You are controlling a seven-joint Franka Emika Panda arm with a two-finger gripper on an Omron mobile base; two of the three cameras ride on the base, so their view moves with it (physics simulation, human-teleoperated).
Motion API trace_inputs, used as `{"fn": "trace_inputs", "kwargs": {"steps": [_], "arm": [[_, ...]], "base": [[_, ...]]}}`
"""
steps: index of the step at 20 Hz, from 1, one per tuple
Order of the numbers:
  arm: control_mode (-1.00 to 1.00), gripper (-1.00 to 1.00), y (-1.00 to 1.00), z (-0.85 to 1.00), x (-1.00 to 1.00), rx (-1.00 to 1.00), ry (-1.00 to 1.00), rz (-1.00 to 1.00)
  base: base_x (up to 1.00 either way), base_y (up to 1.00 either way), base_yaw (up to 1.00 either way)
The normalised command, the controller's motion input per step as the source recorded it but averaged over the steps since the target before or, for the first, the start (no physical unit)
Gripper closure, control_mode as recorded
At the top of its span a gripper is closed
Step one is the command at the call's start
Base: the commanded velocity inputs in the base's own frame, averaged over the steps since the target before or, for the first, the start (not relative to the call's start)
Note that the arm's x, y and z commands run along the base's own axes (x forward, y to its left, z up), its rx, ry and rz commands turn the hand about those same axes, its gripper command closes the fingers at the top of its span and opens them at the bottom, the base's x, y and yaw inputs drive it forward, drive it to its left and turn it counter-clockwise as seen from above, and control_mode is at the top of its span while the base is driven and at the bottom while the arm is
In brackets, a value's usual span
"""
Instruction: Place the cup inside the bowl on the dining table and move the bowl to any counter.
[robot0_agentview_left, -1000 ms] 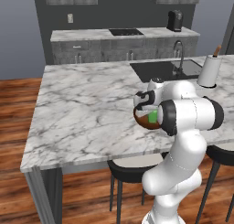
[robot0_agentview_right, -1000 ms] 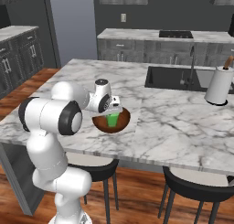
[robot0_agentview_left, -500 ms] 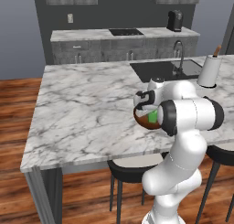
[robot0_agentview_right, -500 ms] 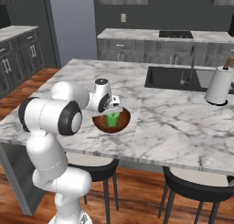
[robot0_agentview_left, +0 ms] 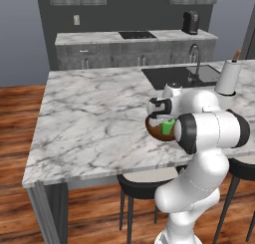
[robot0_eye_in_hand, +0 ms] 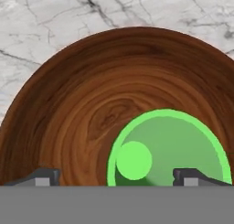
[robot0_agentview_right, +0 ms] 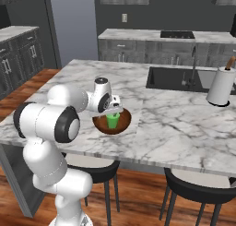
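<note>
The gripper [robot0_eye_in_hand: 116, 175] hangs just above the wooden bowl [robot0_eye_in_hand: 87, 104] with its jaws spread wide, holding nothing; the green cup [robot0_eye_in_hand: 167, 147] stands upright inside the bowl beneath it, off to the right, with only its left rim between the fingertips, on the marble dining table [robot0_agentview_left: 94, 118]

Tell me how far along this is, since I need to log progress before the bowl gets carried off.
Done: the cup stands upright inside the bowl on the dining table. In hand: nothing; the gripper hangs open just above the cup, one finger over its opening and the other outside it to the left. Left: grasp the bowl and move it to a counter.
</note>
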Motion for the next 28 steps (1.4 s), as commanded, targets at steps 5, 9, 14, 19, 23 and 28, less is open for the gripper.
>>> {"fn": "trace_inputs", "kwargs": {"steps": [5,9,14,19,23,28], "arm": [[-1.00,-1.00,0.00,0.32,-0.01,0.00,0.00,0.00],[-1.00,-1.00,-0.06,0.26,0.00,0.00,0.00,0.00],[-1.00,-1.00,-0.25,0.17,0.00,0.00,0.03,-0.05],[-1.00,-1.00,-0.41,0.12,0.00,0.00,0.05,-0.14],[-1.00,-1.00,-0.51,0.06,0.00,0.00,0.07,-0.21],[-1.00,-1.00,-0.52,0.03,0.00,0.00,0.05,-0.23]], "base": [[0.00,0.00,0.00],[0.00,0.00,0.00],[0.00,0.00,0.00],[0.00,0.00,0.00],[0.00,0.00,0.00],[0.00,0.00,0.00]]}}
